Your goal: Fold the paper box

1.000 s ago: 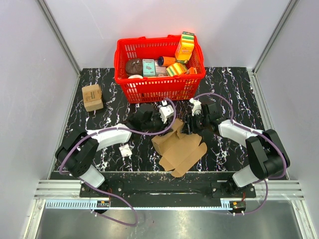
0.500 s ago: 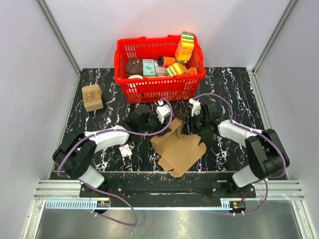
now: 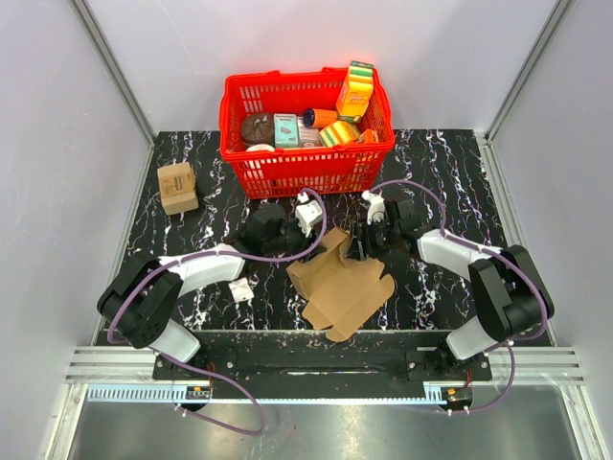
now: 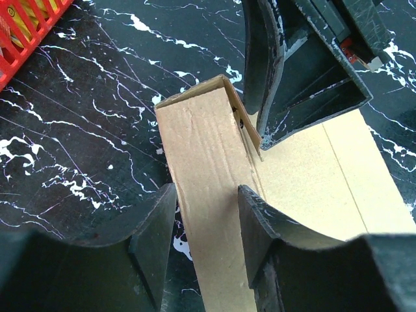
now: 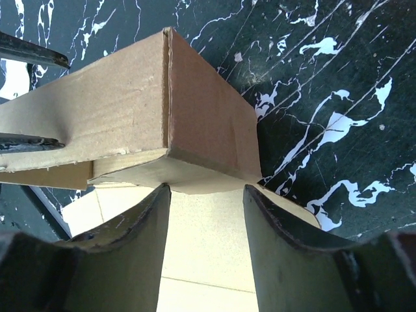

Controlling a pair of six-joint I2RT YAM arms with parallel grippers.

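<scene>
Black, white-veined and glossy, the table (image 3: 450,172) carries a red basket (image 3: 306,153) of rigid plastic lattice, packed with printed packages (image 3: 354,91).

We find the box (image 3: 340,287) just on the near side of that basket and apart from it. Most of it is spread flat, and the end closest to the basket is raised into a creased corner. It is plain brown cardboard, matt and faintly ribbed, with straight score lines and notched flaps.

We judge it light, stiff across each panel and willing to hinge only at the scores. It should slide easily on so smooth a top, so one arm ought to pin it while the other folds. The best hold, we reckon, is a flap's free edge near a crease, pinched through its thickness. A hard squeeze mid-panel could dent or buckle the board.

The left gripper (image 4: 206,190), reaching in from the basket's near left, has its jaws apart astride the raised strip. We cannot tell whether they press on it. The right gripper (image 5: 207,188), from the basket's near right, likewise stands spread. The folded corner sits just ahead of it, and flat board shows in the gap.
</scene>
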